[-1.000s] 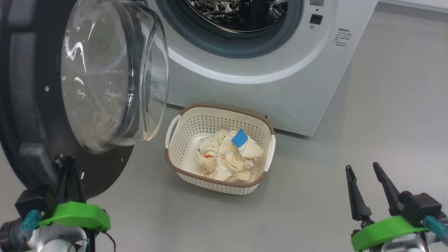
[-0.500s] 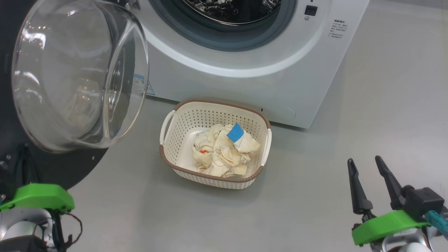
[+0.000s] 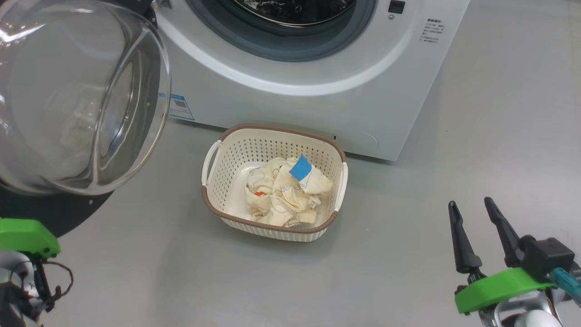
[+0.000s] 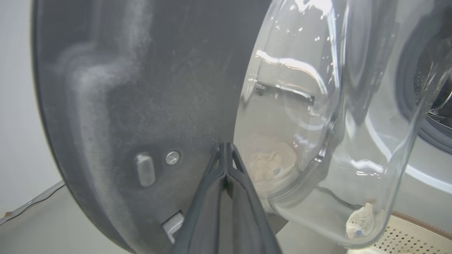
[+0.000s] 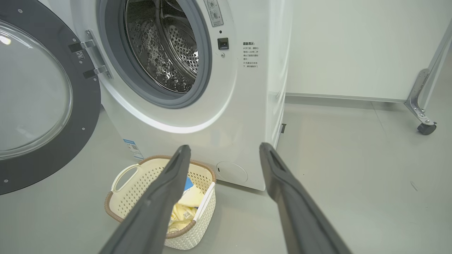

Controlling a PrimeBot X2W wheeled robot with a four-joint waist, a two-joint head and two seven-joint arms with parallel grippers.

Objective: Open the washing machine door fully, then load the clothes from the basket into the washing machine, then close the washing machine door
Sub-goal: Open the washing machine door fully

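The washing machine (image 3: 317, 91) stands with its drum (image 5: 166, 46) exposed. The washing machine door (image 3: 77, 95) hangs swung out to the left, glass bowl towards me, black rim (image 5: 84, 116) around it. In front of the machine sits the basket (image 3: 272, 131), holding the cream clothes (image 3: 283, 195) with a blue patch. My left gripper (image 4: 225, 145) is shut with nothing in it, its tips against the door's dark inner face beside the glass. My right gripper (image 3: 470, 203) is open at the lower right, well clear of the basket (image 5: 116, 211); the clothes (image 5: 183, 208) show between its fingers.
Grey floor lies around the basket and to the right of the machine. A white wall panel (image 5: 353, 53) stands behind on the right, with a metal leg on a caster (image 5: 425, 127) at its far end. A blue sticker (image 3: 177, 106) marks the machine's lower front.
The door has swung further out to the left, and my left gripper has moved left with it. The head camera has shifted a little. The right gripper has stayed open in place.
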